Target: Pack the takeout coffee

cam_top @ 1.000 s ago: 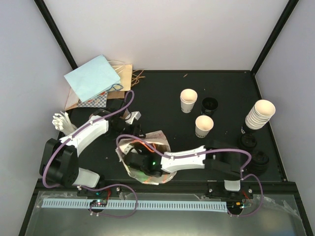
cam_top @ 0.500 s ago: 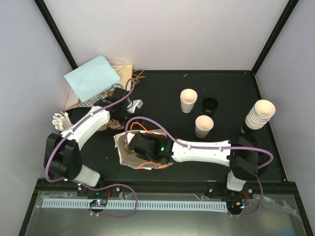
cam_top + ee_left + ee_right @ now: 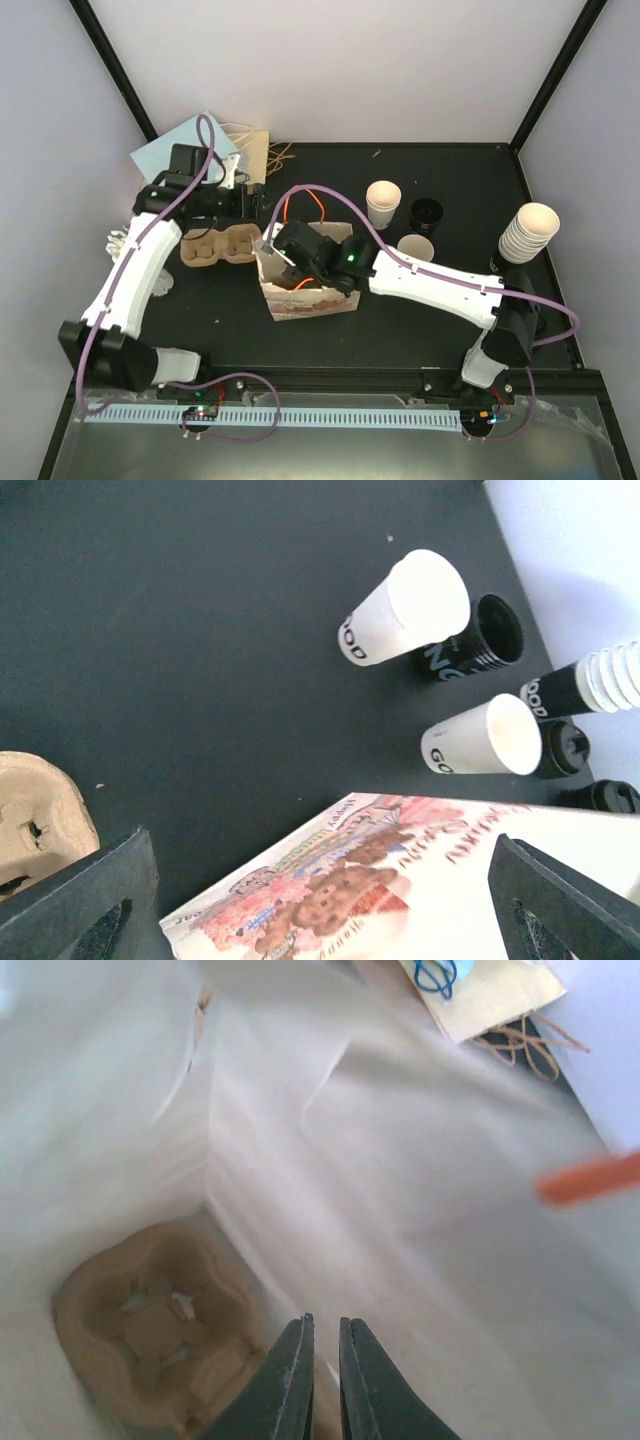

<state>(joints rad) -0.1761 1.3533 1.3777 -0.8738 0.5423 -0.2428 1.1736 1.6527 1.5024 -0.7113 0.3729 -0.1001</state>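
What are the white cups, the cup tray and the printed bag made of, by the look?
The white cups look like paper: matte cream wall, thin rim, black print. The cup tray is probably moulded pulp: dull brown, rough, soft rounded wells. The printed bag is likely paper too: matte sheet, colour print, sharp folds.

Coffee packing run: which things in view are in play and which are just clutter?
In play: two open paper cups; black lids; printed bag; pulp tray inside it.
Lying about: light blue bag; kraft bag; cup stack; black cup; spare pulp tray beside the bag.
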